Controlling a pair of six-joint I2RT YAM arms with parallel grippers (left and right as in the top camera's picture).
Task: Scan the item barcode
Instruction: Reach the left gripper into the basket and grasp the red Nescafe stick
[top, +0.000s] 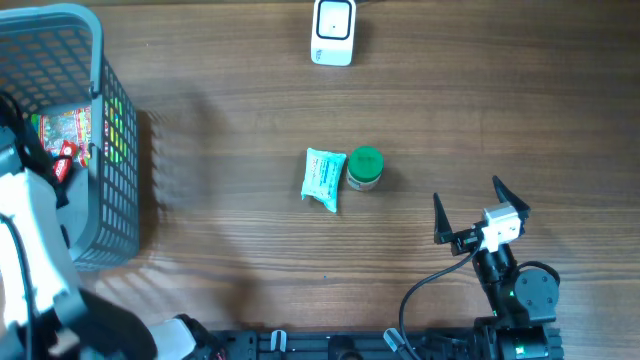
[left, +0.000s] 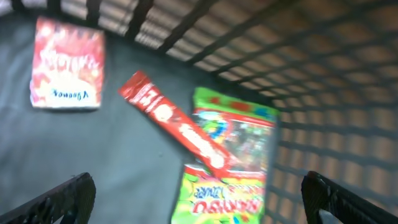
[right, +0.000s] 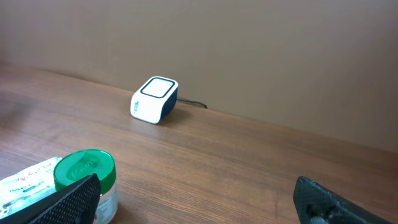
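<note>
Currently, the left tool (left: 199, 202) is held released over packets (left: 65, 62) in the basket (top: 100, 60); the right tool (top: 471, 207) is held released, empty, above the counter (top: 250, 100).

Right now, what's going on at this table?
The left hand hangs open inside the grey basket, above a red stick pack, a green snack bag and a red-and-white pouch, holding nothing. The right hand hovers open over the table, near a teal packet and a green-lidded jar. The white scanner sits at the far side; nothing is at it yet.
</note>
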